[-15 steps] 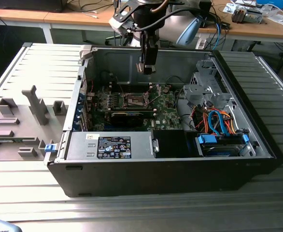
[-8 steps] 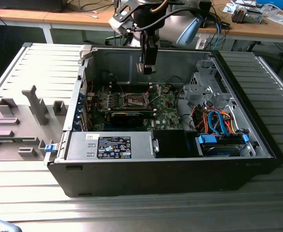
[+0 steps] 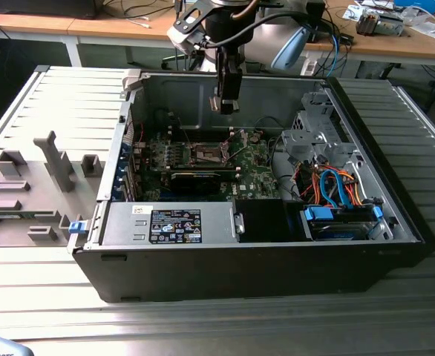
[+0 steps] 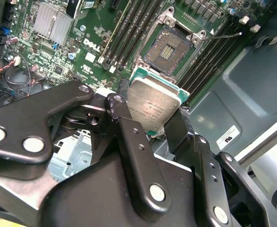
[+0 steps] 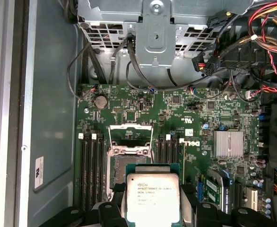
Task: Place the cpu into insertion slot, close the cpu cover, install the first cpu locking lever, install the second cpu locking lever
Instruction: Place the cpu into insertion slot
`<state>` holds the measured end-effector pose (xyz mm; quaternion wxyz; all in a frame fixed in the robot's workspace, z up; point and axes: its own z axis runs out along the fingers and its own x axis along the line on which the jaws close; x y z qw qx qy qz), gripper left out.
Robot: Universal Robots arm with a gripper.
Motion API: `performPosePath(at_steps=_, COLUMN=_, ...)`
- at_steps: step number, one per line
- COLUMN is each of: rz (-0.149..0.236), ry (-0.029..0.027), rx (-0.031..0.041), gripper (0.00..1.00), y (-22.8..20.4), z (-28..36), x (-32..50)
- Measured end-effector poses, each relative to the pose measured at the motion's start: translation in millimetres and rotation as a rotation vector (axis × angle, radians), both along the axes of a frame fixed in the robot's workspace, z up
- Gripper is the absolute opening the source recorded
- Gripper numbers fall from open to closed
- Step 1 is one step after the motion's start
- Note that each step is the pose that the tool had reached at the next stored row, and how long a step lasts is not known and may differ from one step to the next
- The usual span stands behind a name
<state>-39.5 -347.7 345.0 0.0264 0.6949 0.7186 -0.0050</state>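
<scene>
The big open computer case (image 3: 203, 271) lies on its side on the slatted metal table (image 3: 47, 297), and the arm reaches down into it from the far side. On the floor of the case sits the green circuit board (image 3: 256, 169).

The gripper (image 3: 226, 106) hangs well above that board, touching nothing in the case. In the second wrist view its two black fingers (image 4: 125, 118) are clamped on opposite edges of the cpu (image 4: 153, 105), silvery top facing the camera, so the chip is carried in the air and not yet seated.

The insertion slot (image 5: 122, 168) lies bare on the board, contact field exposed. The cpu cover (image 5: 129, 151) looks swung back off it, though I can't be sure how far.

What matters, as I judge it, is that the slot lies beneath the chip, slightly toward the exterior view's left. In the first wrist view the chip's edges run roughly square with the socket's rim, overlapping one edge of it.
</scene>
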Motion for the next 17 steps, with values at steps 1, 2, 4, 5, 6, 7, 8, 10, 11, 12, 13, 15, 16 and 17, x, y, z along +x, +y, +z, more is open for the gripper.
performPosePath(at_steps=1, rz=-0.001, ry=0.0001, rx=0.0000, gripper=0.55, y=0.0, z=0.0, x=0.0)
performPosePath(at_steps=2, rz=-0.002, ry=0.0000, rx=0.0000, gripper=0.55, y=0.0, z=0.0, x=0.0)
performPosePath(at_steps=4, rz=-0.003, ry=0.0000, rx=0.0000, gripper=0.55, y=0.0, z=0.0, x=0.0)
performPosePath(at_steps=5, rz=-0.004, ry=0.0000, rx=0.0001, gripper=0.55, y=0.0, z=0.0, x=0.0)
performPosePath(at_steps=6, rz=-0.005, ry=0.0000, rx=0.0000, gripper=0.55, y=0.0, z=0.0, x=0.0)
performPosePath(at_steps=7, rz=-0.006, ry=0.0000, rx=0.0000, gripper=0.55, y=0.0, z=0.0, x=0.0)
performPosePath(at_steps=8, rz=-0.006, ry=0.0000, rx=0.0000, gripper=0.55, y=0.0, z=0.0, x=0.0)
performPosePath(at_steps=10, rz=-0.008, ry=0.0000, rx=0.0000, gripper=0.55, y=0.0, z=0.0, x=0.0)
performPosePath(at_steps=11, rz=-0.009, ry=0.0000, rx=0.0000, gripper=0.55, y=0.0, z=0.0, x=0.0)
performPosePath(at_steps=12, rz=-0.009, ry=0.0000, rx=0.0000, gripper=0.55, y=0.0, z=0.0, x=0.0)
performPosePath(at_steps=13, rz=-0.010, ry=0.0000, rx=0.0000, gripper=0.55, y=0.0, z=0.0, x=0.0)
performPosePath(at_steps=15, rz=-0.012, ry=0.0000, rx=0.0000, gripper=0.55, y=0.0, z=0.0, x=0.0)
performPosePath(at_steps=16, rz=-0.013, ry=0.0000, rx=0.0000, gripper=0.55, y=0.0, z=0.0, x=0.0)
performPosePath(at_steps=17, rz=-0.013, ry=0.0000, rx=0.0000, gripper=0.55, y=0.0, z=0.0, x=0.0)
